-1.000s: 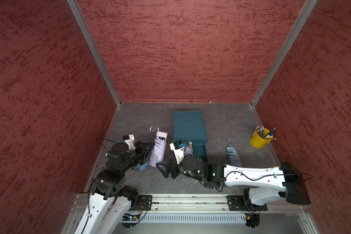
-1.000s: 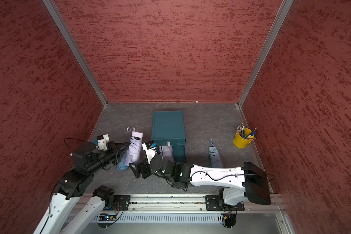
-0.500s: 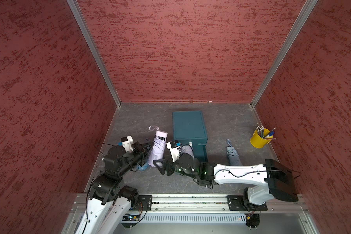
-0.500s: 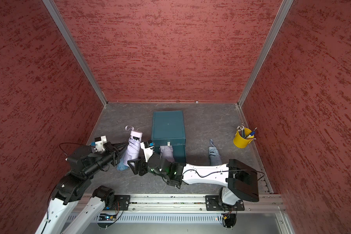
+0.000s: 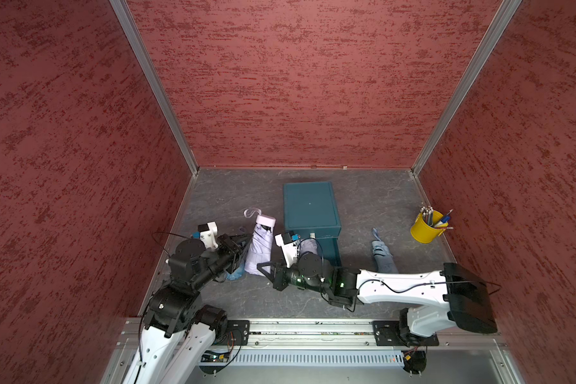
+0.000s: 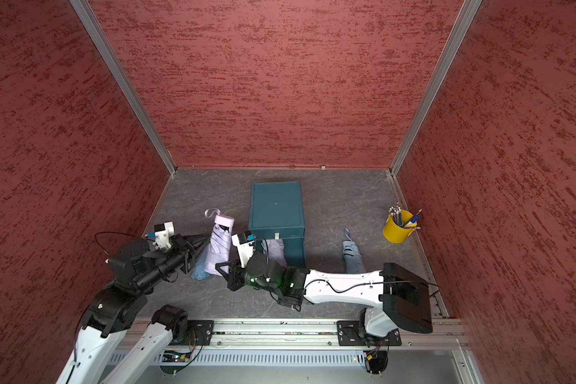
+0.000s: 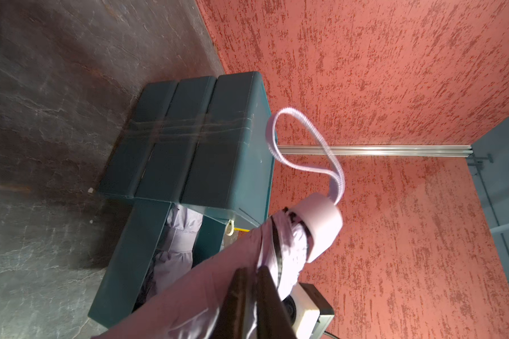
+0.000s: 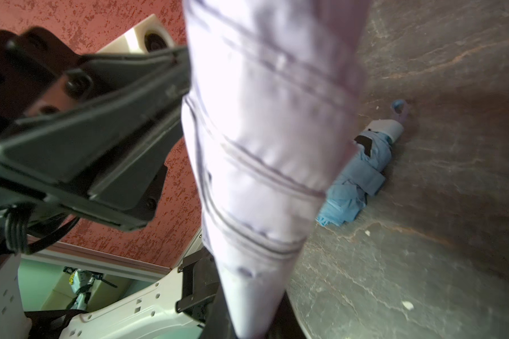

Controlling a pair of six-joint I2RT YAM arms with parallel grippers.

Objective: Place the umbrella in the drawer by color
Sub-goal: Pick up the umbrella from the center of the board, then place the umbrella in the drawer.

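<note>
Reading left to right. Left gripper (image 5: 247,238) is reaching in from the side, fingers nearly together against the mid-body of the folded lilac fabric umbrella (image 5: 259,247). Whether they are pinching the cloth or only touching it, I cannot tell.

Crumpled sky-blue folded umbrella (image 5: 234,274) is lying on the grey floor just beside that gripper, on the rail side.

The lilac one is sitting between both arms. Its long axis is running from the handle cap, toward the back wall, to the tapered end nearest the front rail. Right gripper (image 5: 260,266) is clamping that tapered end; in the right wrist view the cloth is narrowing down between its jaws.

Just right of it, the dark teal box cabinet (image 5: 310,206) is standing with its middle drawer (image 5: 331,249) pulled out, a lilac bundle already inside.

I am judging the right arm nearer. The drawer is lying to the umbrella's right, lengths roughly parallel, so a sideways carry looks enough.

Pale denim-blue folded umbrella (image 5: 383,257) and yellow pencil cup (image 5: 424,231) are sitting further right.
</note>
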